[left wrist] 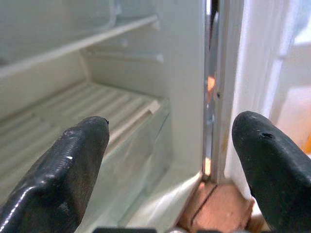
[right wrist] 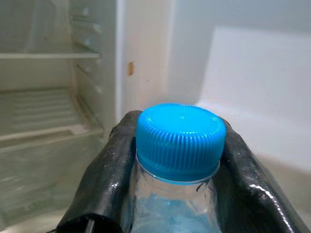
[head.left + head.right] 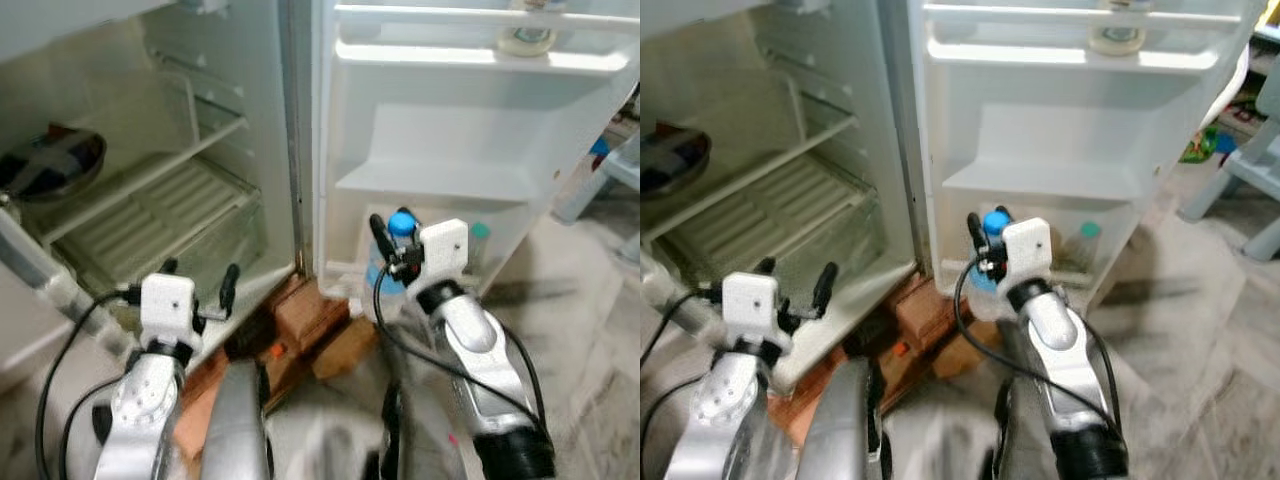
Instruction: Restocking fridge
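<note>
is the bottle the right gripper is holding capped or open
Capped. A ribbed blue cap sits on the neck of the clear plastic bottle, which the right gripper grips just below it with both black fingers.

reddish wooden blocks point(image 3: 305, 318) under the cabinet, pale blue stool point(image 3: 612, 170) at right

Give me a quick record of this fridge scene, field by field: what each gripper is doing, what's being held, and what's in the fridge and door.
right gripper: shut on the bottle, by the lowest door shelf
bottle: clear, blue cap, upright between the fingers
left gripper: open, holding nothing, facing the crisper drawer
fridge door: open; a second bottle with a teal cap in the lowest shelf, a round container on the top shelf
fridge interior: dark pan on a shelf
</note>
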Controlling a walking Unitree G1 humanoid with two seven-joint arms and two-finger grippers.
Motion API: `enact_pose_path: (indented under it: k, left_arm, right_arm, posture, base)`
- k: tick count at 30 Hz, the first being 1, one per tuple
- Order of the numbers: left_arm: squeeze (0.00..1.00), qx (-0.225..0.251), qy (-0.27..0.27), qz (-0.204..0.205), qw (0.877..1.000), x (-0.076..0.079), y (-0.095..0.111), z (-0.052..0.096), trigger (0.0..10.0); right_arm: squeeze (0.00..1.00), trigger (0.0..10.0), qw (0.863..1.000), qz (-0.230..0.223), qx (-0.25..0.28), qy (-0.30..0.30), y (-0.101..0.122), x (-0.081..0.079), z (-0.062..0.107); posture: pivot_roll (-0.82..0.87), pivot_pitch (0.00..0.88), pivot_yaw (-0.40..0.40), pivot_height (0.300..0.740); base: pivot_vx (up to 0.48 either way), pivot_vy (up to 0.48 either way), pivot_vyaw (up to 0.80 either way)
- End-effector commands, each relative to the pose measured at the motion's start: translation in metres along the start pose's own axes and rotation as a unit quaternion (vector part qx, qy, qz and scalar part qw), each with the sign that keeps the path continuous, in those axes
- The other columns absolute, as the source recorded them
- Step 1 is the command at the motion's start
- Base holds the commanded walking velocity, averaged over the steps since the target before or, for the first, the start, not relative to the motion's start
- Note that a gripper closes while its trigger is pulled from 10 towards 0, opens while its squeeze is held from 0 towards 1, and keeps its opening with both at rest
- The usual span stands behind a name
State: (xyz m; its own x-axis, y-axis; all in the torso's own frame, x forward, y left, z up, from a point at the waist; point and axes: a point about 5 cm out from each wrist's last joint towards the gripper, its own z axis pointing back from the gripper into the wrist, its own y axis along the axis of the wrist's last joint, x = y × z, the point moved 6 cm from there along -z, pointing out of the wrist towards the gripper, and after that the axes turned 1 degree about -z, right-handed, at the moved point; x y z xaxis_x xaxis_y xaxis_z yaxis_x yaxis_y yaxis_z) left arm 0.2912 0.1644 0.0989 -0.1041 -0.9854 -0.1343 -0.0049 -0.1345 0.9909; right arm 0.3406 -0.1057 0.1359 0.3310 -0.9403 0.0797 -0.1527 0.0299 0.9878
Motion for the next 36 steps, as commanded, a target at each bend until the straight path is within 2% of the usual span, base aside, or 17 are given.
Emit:
enact_pose_path:
  k: [1, 9, 11, 24, 27, 30, 36]
  left_arm:
    - [0.00, 0.001, 0.002, -0.005, 1.000, -0.004, 0.002, -0.001, 10.0]
    - [0.00, -0.001, 0.009, -0.003, 1.000, -0.007, 0.001, -0.005, 10.0]
    - [0.00, 0.003, 0.015, 0.004, 1.000, -0.005, 0.005, -0.005, 10.0]
    - [0.00, -0.008, 0.017, 0.001, 1.000, -0.008, 0.000, -0.002, 10.0]
    - [0.00, -0.009, 0.018, 0.000, 1.000, -0.009, 0.001, -0.001, 10.0]
    - [0.00, -0.010, 0.019, -0.001, 1.000, -0.010, 0.002, 0.001, 10.0]
    - [0.00, -0.017, 0.030, -0.007, 0.999, -0.016, 0.007, 0.012, 10.0]
  right_arm:
    - [0.00, 10.0, 1.000, 0.003, 0.028, 0.007, 0.015, -0.005, -0.007]
    - [0.00, 10.0, 0.999, -0.004, 0.033, 0.032, 0.021, -0.011, -0.011]
    - [0.00, 10.0, 0.998, -0.007, 0.030, 0.050, 0.020, -0.018, -0.010]
    - [0.00, 10.0, 0.994, -0.026, 0.004, 0.104, 0.007, -0.040, -0.004]
    - [0.00, 10.0, 0.993, -0.029, 0.005, 0.110, 0.007, -0.044, -0.004]
    - [0.00, 10.0, 0.992, -0.026, 0.006, 0.120, 0.007, -0.048, -0.006]
    - [0.00, 10.0, 0.987, -0.011, 0.020, 0.160, 0.011, -0.065, -0.017]
  posture:
    - [0.12, 0.060, -0.021, 0.597]
    - [0.12, 0.059, -0.028, 0.597]
    - [0.12, 0.060, -0.027, 0.597]
    - [0.13, 0.072, -0.024, 0.597]
    - [0.14, 0.077, -0.023, 0.582]
    - [0.15, 0.091, -0.021, 0.557]
    - [0.18, 0.156, -0.017, 0.557]
  base:
    - [0.371, 0.000, 0.00]
    - [0.346, 0.000, 0.00]
    - [0.000, 0.000, 0.00]
    - [0.000, 0.000, 0.00]
    - [0.000, 0.000, 0.00]
    - [0.000, 0.000, 0.00]
    - [0.000, 0.000, 0.00]
